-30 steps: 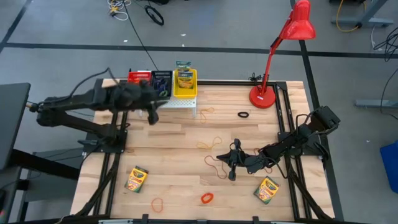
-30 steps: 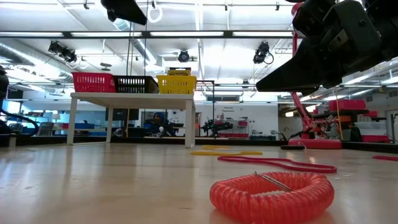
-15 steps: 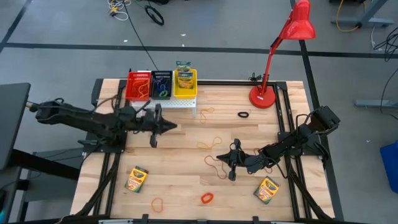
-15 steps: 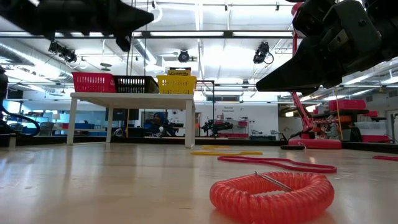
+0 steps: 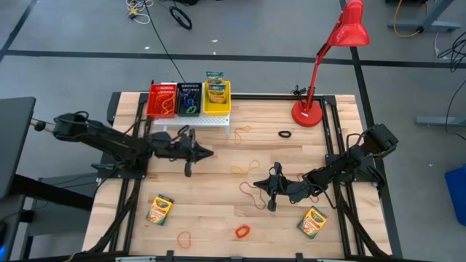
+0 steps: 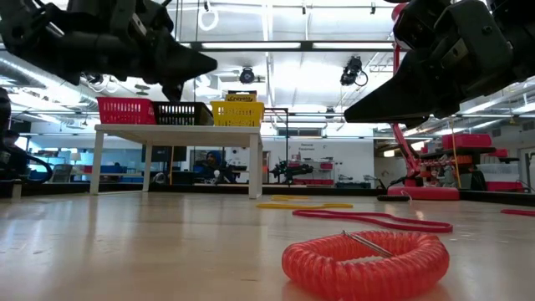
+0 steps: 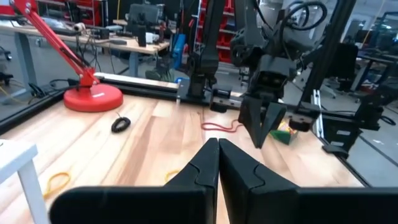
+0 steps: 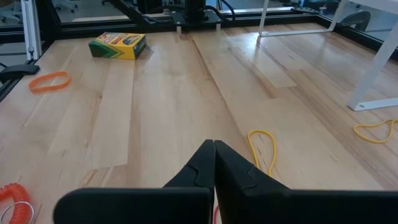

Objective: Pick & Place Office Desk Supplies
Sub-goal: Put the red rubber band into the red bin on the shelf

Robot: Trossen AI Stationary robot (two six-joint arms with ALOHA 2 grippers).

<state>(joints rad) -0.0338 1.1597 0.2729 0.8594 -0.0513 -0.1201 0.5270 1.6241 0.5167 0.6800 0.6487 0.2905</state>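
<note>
Three bins on white stand [image 5: 195,121], table's 12 o'clock: red bin [image 5: 162,100] holds rubber bands, black bin [image 5: 189,98] loops, yellow bin [image 5: 216,97] crayon box. Left gripper [image 5: 207,153] closed, empty; right gripper [image 5: 257,183] closed, empty. Loose crayon boxes [image 5: 159,209] at 8 and 4 o'clock.

Overhead, table-level, perhaps two wrist-mounted views

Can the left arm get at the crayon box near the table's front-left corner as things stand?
Probably yes. The crayon box lies alone on bare wood on the left arm's side, nothing on or against it. The left gripper hangs farther back, fingers shut and empty, so they must open first.
</note>
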